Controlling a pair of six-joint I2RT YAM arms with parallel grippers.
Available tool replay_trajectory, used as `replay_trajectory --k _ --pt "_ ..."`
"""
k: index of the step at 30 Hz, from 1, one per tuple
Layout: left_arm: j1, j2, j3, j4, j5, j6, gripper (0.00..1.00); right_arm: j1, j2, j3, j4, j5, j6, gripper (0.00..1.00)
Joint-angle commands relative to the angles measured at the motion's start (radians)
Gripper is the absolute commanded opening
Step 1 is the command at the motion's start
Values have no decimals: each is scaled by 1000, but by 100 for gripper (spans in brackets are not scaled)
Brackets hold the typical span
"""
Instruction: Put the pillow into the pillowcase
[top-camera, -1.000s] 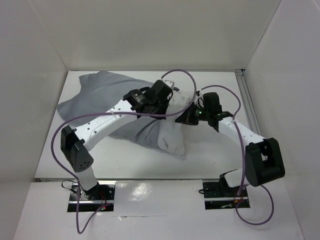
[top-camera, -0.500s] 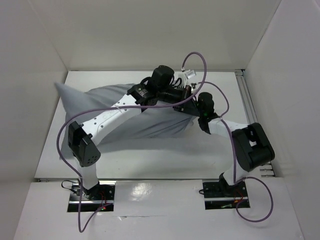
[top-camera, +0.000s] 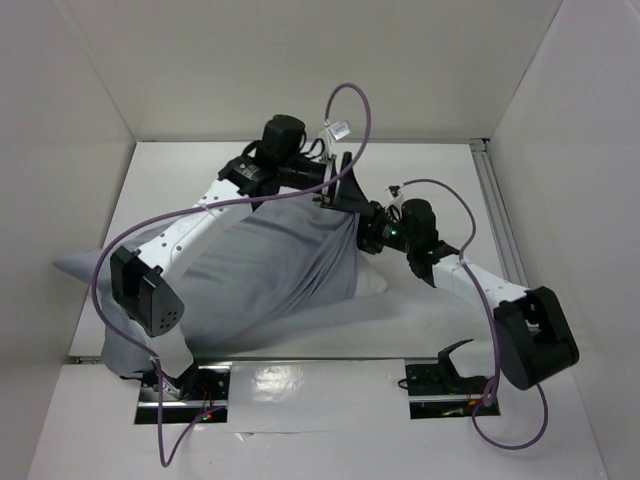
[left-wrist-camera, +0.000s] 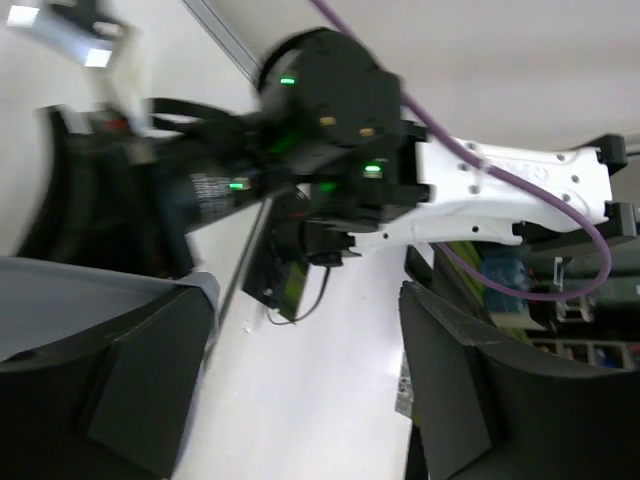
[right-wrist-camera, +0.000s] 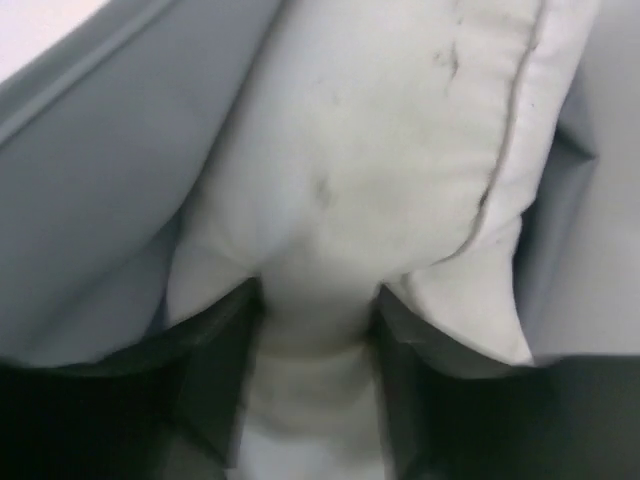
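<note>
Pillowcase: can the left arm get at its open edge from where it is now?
Probably yes. The left gripper has its jaws open, with pillowcase cloth right beside one finger and nothing between them. The right gripper, open at the pillow, is close, so watch for a clash.

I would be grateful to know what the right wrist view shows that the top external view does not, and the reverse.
Only the right wrist view: the pillow's seam and small dark marks up close, with a fold of it between the right gripper's fingers.
Only the top external view: both arms, the whole pillowcase spreading leftward, and the left gripper by its right end.
Both: white pillow poking out of grey pillowcase.
</note>
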Motion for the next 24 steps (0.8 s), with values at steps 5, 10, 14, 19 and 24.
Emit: replay_trajectory --k 5,10,14,19,24 --pt "121 -60 53 -64 37 130 36 -104 -151 94 -524 108 -296 67" --pt "144 -31 44 -87 103 168 8 -164 -194 58 -547 97 -306 0" --pt "135 -2 72 -146 112 226 100 -173 -185 93 -536 82 -316 0" --pt "135 38 139 -265 21 309 100 -184 -103 171 -535 82 -365 31" --pt "189 65 150 -276 -119 322 7 -196 49 281 -487 73 -374 41"
